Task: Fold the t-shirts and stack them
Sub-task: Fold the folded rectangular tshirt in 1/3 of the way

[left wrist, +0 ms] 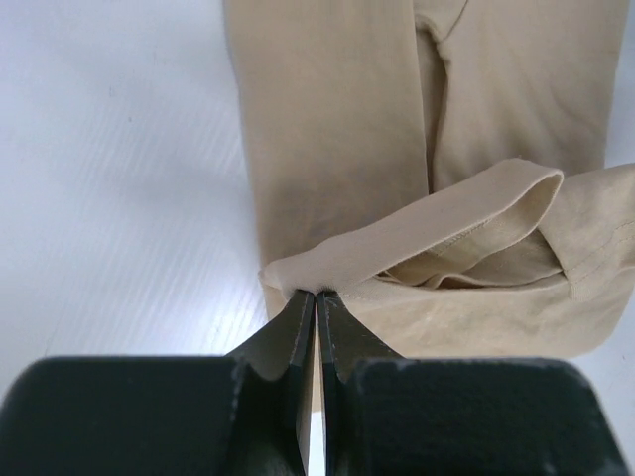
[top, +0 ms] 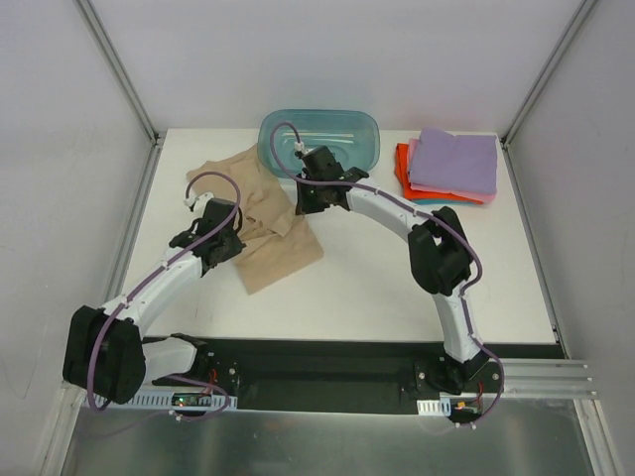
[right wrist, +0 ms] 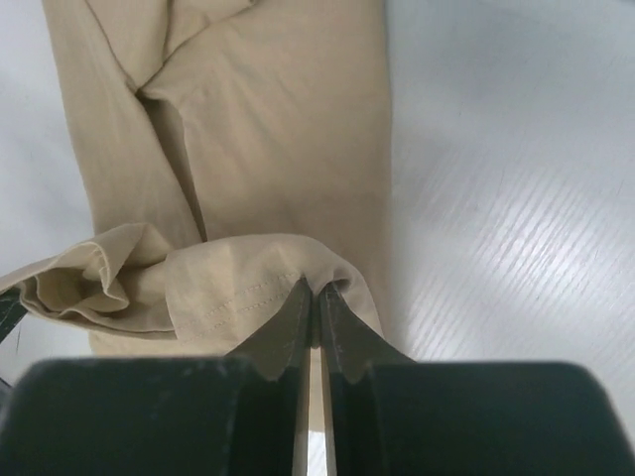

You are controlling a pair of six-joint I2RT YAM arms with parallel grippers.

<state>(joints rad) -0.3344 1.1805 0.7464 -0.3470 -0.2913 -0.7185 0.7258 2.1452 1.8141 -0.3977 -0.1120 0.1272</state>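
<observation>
A tan-beige t-shirt (top: 270, 238) lies partly folded on the white table, left of centre. My left gripper (left wrist: 316, 294) is shut on a lifted edge of the tan-beige t-shirt (left wrist: 337, 129); over the shirt's left side this gripper (top: 234, 241) shows from above. My right gripper (right wrist: 316, 288) pinches a stitched hem fold of the same shirt (right wrist: 268, 119) and stands at the shirt's far right edge (top: 306, 204). A stack of folded t-shirts (top: 451, 164) sits at the back right, lilac on top, with pink, orange-red and teal edges below.
A translucent teal plastic tub (top: 337, 134) stands at the back centre, just behind the right gripper. White walls and metal frame posts close in the table (top: 377, 288) on three sides. The arms' black base rail runs along the near edge.
</observation>
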